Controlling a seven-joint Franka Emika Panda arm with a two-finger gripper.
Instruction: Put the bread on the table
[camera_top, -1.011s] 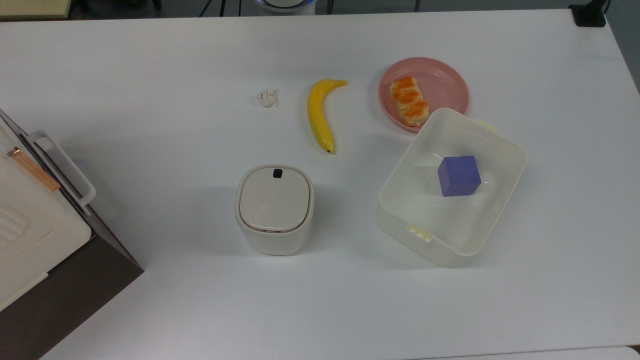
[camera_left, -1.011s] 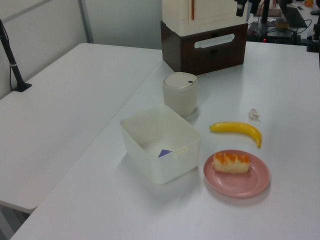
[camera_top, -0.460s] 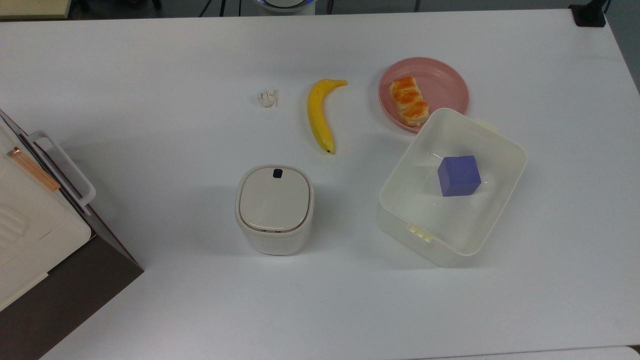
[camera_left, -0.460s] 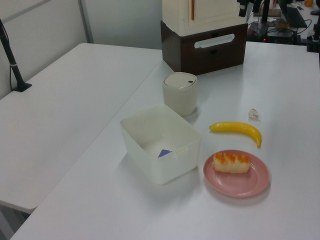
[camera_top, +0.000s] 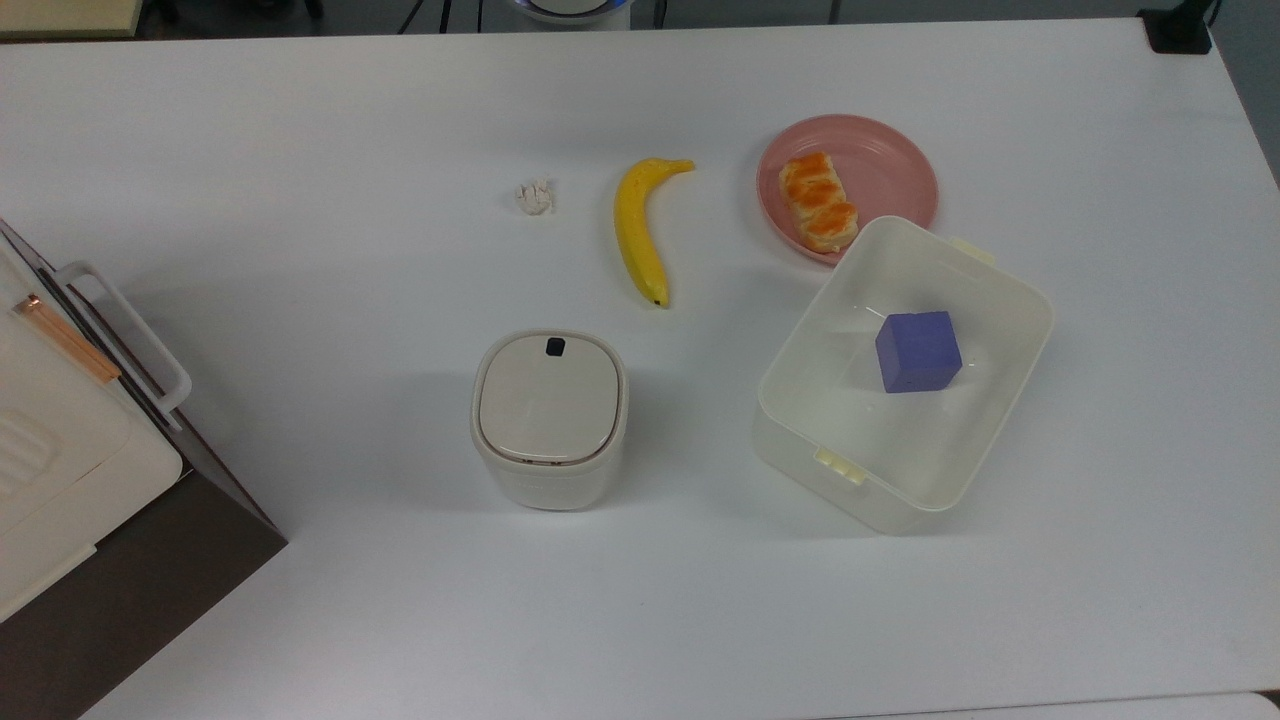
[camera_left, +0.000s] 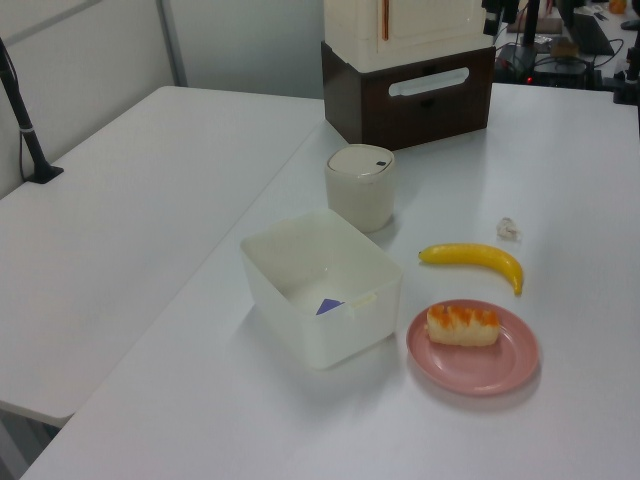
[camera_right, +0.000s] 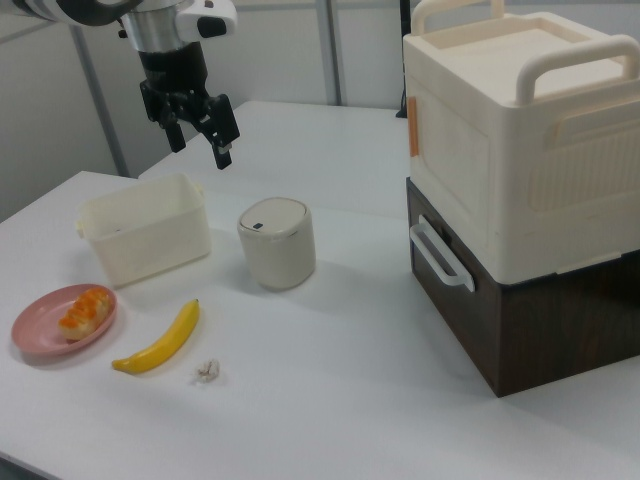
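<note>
The top view looks straight down on the plain white bench (camera_top: 300, 150), from fairly high. The left view looks across it at a slant from one end, with the round pink plate (camera_left: 500, 365) nearest and the stacked cream and brown boxes (camera_left: 410, 70) farthest. The right view looks from the opposite end, lower and closer, boxes nearest. All three share the long yellow banana (camera_top: 636, 232), the cream lidded canister (camera_right: 277, 242) and the translucent white rectangular tub (camera_left: 320, 285).

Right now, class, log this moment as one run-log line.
gripper: open, raised above table | bread: on pink plate, untouched | banana: beside plate | step: approach pending
</note>
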